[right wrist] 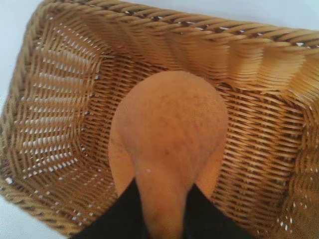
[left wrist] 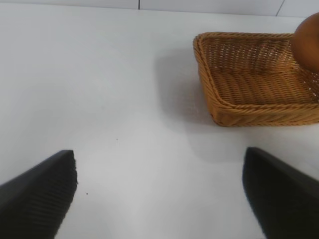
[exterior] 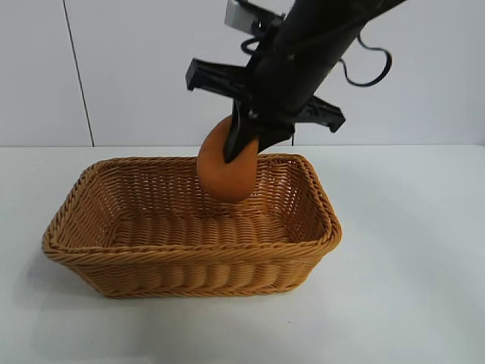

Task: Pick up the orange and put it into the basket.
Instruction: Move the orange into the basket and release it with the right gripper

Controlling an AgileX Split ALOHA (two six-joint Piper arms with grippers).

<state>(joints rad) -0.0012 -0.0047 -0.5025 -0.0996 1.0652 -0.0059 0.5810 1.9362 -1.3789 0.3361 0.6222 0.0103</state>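
The orange [exterior: 226, 168] hangs in my right gripper [exterior: 244, 144], which is shut on its knobbly top. It is held above the inside of the wicker basket [exterior: 121, 254], near the far wall and right of the middle. In the right wrist view the orange [right wrist: 169, 134] fills the middle, with the black fingers [right wrist: 119, 214] on both sides of its neck and the basket [right wrist: 55, 99] floor below. My left gripper [left wrist: 159, 199] is open and empty over bare table, well away from the basket [left wrist: 239, 107]; the orange [left wrist: 306, 37] shows at that view's edge.
The basket stands in the middle of a white table [exterior: 409, 288], with a white wall behind. The right arm [exterior: 318, 45] comes down from above the far side of the basket.
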